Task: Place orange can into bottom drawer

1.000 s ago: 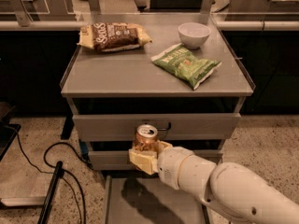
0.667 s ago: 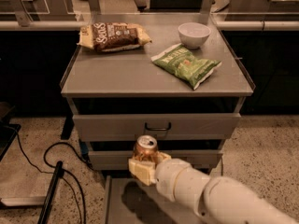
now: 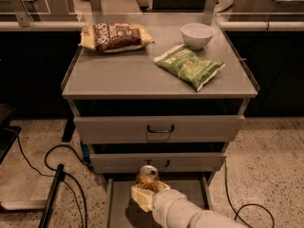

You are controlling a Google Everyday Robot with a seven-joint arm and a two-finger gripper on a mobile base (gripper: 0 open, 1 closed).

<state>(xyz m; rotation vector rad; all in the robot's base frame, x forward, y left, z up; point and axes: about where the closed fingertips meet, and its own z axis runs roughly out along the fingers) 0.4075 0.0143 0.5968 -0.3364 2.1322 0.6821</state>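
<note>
The orange can [image 3: 147, 176], upright with its silver top showing, is held in my gripper [image 3: 148, 192], which is shut on its lower body. My pale arm comes in from the bottom right. The can hangs over the bottom drawer [image 3: 123, 201], which is pulled out at the foot of the grey cabinet; part of its flat floor shows to the left of the gripper. I cannot tell whether the can touches the drawer floor.
Two upper drawers with dark handles [image 3: 160, 129] sit shut above. On the cabinet top lie a brown snack bag [image 3: 115, 36], a green chip bag [image 3: 190, 66] and a white bowl [image 3: 197, 34]. Black cables [image 3: 52, 165] trail on the speckled floor at left.
The gripper with the can has moved down, from in front of the middle drawer to over the open bottom drawer.
</note>
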